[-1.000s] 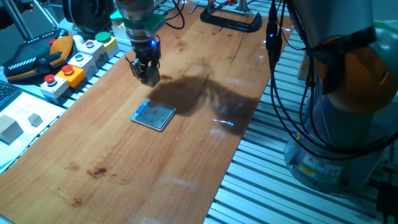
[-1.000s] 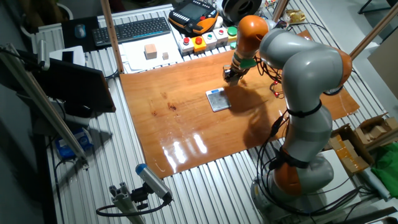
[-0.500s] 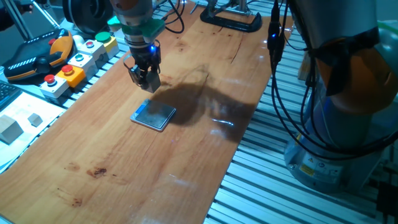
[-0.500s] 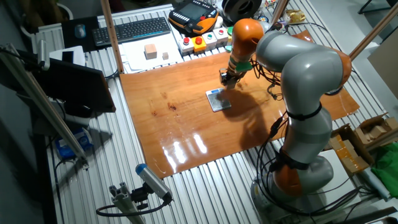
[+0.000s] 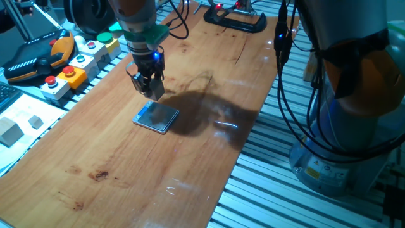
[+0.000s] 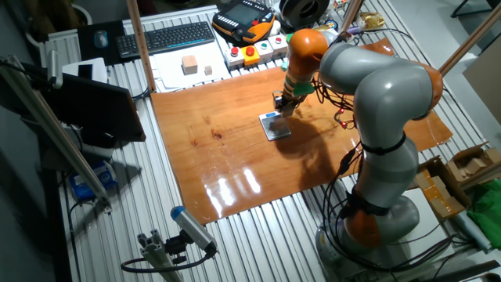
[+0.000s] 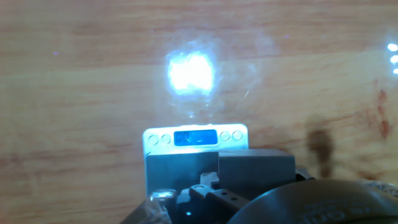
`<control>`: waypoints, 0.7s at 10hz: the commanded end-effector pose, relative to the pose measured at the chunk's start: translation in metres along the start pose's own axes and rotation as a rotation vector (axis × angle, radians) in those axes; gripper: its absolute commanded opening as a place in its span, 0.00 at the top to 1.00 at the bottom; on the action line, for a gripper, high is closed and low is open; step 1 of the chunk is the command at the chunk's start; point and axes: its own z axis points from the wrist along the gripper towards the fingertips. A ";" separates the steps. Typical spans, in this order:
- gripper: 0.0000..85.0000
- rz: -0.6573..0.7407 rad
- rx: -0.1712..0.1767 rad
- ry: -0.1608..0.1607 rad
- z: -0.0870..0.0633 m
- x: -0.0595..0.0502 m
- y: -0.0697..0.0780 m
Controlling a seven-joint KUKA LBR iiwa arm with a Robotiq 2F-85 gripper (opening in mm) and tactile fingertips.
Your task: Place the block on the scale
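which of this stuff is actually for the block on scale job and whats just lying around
For the job:
scale
gripper, hovering by the scale
block: not clearly visible, maybe in the gripper

Lying about:
push-button boxes
black clamp
pale wooden blocks beside the board
keyboard

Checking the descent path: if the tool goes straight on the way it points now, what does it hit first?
Probably the scale. The tool points down at the table, and the hand view shows the scale under it. It may only catch the near edge; depth is unclear.
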 end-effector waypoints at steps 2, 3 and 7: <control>0.99 0.014 0.000 -0.008 0.004 0.007 0.007; 0.99 0.020 -0.003 -0.009 0.006 0.012 0.012; 0.99 0.039 -0.008 -0.010 0.014 0.022 0.027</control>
